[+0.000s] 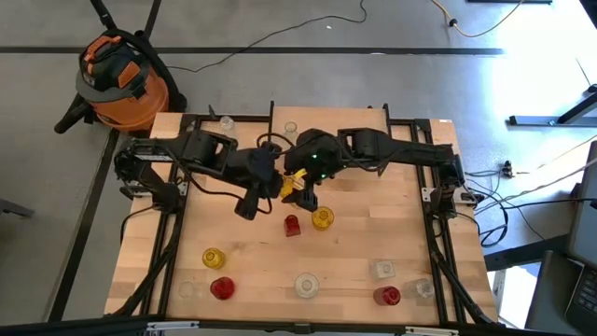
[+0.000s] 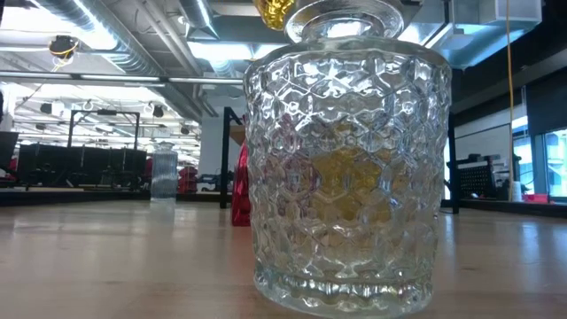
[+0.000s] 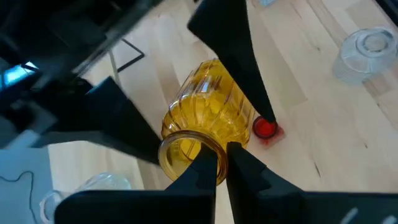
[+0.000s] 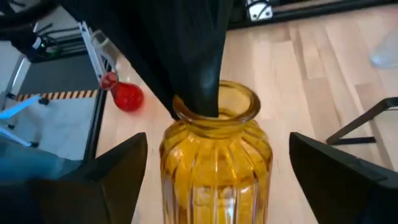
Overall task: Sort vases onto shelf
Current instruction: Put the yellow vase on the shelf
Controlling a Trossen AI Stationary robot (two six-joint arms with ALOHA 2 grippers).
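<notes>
With the left gripper [image 3: 221, 163] pinching only the yellow vase [image 3: 205, 118] rim and the right gripper [image 4: 217, 180] spread wide around it, it could slip.

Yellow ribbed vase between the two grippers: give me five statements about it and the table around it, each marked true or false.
1. The left gripper is shut on the rim of the yellow ribbed vase. True.
2. The right gripper is clamped on the vase. False: its fingers stand open on either side, apart from it.
3. The vase is lying on the tabletop. False: it is held up above it.
4. A small red vase stands near the table's middle. True.
5. Every vase is yellow. False: red and clear ones show too.
</notes>
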